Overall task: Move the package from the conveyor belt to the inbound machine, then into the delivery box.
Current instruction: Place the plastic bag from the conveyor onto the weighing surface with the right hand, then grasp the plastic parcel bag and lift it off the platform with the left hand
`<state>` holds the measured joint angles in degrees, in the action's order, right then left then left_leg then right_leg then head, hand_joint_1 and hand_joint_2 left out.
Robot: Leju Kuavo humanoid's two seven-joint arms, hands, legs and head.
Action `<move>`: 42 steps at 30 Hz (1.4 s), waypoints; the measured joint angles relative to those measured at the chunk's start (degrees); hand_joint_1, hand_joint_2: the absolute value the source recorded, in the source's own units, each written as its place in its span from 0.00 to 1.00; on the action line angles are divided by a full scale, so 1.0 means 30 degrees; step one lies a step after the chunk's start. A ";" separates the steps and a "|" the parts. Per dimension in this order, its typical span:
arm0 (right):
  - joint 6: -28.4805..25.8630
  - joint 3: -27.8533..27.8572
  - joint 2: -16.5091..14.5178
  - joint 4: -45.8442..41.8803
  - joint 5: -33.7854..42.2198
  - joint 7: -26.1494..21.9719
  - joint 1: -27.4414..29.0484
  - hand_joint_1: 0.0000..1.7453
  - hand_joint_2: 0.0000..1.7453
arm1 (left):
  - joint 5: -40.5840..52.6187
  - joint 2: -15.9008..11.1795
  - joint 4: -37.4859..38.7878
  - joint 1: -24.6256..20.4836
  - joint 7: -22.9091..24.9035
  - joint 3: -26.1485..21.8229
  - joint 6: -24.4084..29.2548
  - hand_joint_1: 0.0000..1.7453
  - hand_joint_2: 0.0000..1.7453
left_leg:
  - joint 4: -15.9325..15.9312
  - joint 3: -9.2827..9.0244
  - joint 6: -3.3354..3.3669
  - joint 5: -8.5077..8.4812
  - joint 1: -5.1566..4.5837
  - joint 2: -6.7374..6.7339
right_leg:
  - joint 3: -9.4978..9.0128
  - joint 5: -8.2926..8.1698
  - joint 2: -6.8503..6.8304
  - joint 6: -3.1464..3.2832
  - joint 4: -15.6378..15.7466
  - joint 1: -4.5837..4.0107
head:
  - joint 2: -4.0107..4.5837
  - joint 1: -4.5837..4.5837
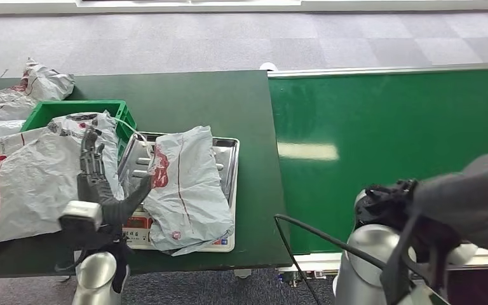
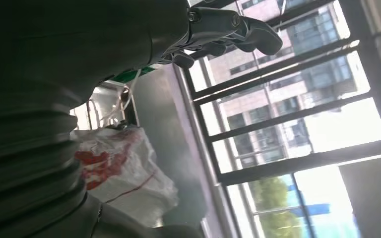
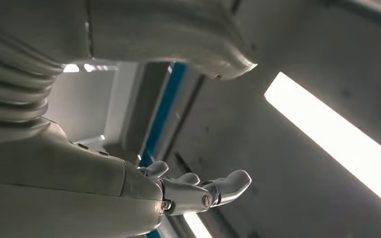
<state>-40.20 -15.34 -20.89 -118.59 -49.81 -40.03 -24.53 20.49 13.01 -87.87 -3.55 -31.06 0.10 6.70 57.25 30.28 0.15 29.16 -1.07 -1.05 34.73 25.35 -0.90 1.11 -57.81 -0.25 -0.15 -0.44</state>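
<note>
Resting on the inbound machine (image 1: 229,152), package (image 1: 184,184) awaits pickup; left hand (image 1: 105,181) spread empty beside it, right hand (image 3: 193,191) empty too.

From the head camera I look down and forward from high on the robot, over a dark green table (image 1: 216,95) with the green conveyor belt (image 1: 387,127) to its right; both arms enter from the bottom edge. My left wrist camera sits close behind the left hand (image 2: 218,29), turned on its side and facing large windows (image 2: 297,99). It shares with the head view the grey package (image 1: 184,184) on the metal tray (image 1: 229,190). My right wrist camera, close behind the right hand (image 3: 198,191), tilts up toward a ceiling light (image 3: 337,144).
</note>
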 joint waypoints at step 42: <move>0.0073 0.0914 0.0341 -0.4290 -0.0436 0.0024 0.1538 0.00 1.00 | 1.9285 -0.1866 0.9997 -0.4601 0.9695 0.5888 -0.0421 1.00 1.00 | -0.0023 -0.0278 0.0004 0.0086 0.0024 -0.0045 | -0.0388 0.0102 0.0038 -0.0014 0.0005 -0.0003 | 0.0000 0.0004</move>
<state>-39.98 -12.60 -19.86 -131.46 -51.12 -39.95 -19.92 78.35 7.41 -57.88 -17.35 -1.98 17.77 5.44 57.18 29.45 0.16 29.42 -1.00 -1.18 33.57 25.66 -0.79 1.06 -57.80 -0.26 -0.15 -0.43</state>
